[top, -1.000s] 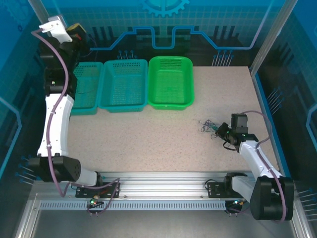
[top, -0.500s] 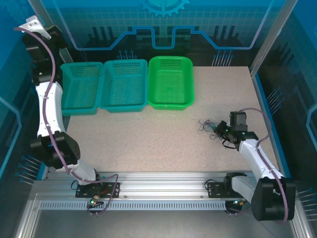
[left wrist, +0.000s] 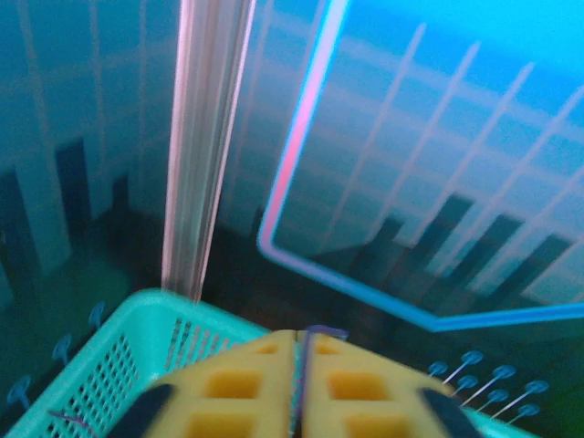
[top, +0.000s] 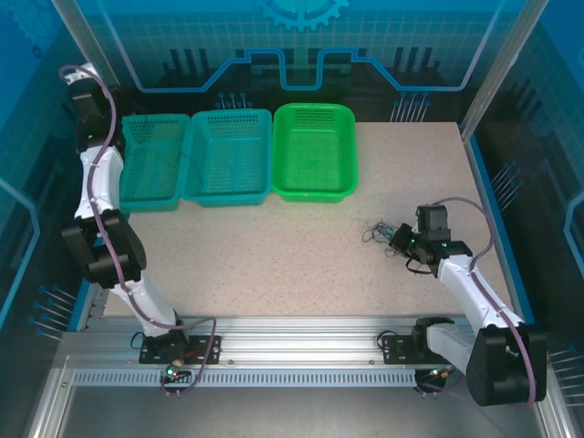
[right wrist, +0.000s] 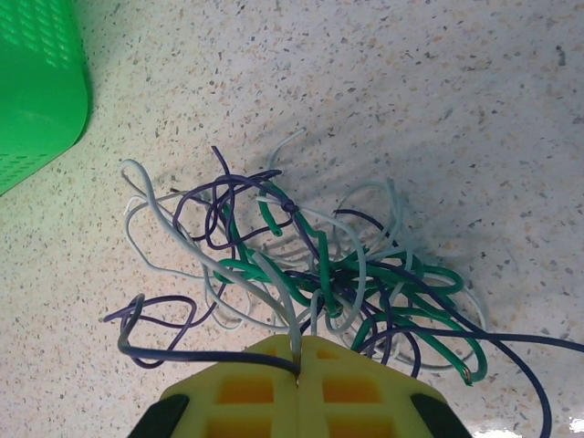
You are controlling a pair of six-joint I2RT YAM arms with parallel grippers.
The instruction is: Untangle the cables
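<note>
Now my right gripper (right wrist: pixel 298 343) pinches a whitish strand (right wrist: pixel 285 306) of the tangled dark, whitish and green cables (right wrist: pixel 319 265), which lie right on the speckled table (right wrist: pixel 474 82). My left gripper (left wrist: pixel 299 336), above the far-left teal mesh basket (left wrist: pixel 119 356), has its jaws slightly apart and opening.

The top camera sits high behind the robot and looks down and forward over the whole table (top: pixel 274 255), far edge at 12 o'clock. The right wrist camera hangs close above the tabletop, looking down past the right gripper (right wrist: pixel 298 360) at 6 o'clock onto the cables (right wrist: pixel 301 265), with the green basket (right wrist: pixel 36 100) at 10 o'clock; the top view holds both. The left wrist camera rides high, facing the enclosure wall (left wrist: pixel 438 137) over the left gripper (left wrist: pixel 299 365), and shares the teal basket (left wrist: pixel 109 365) with the top view's 10 o'clock.
</note>
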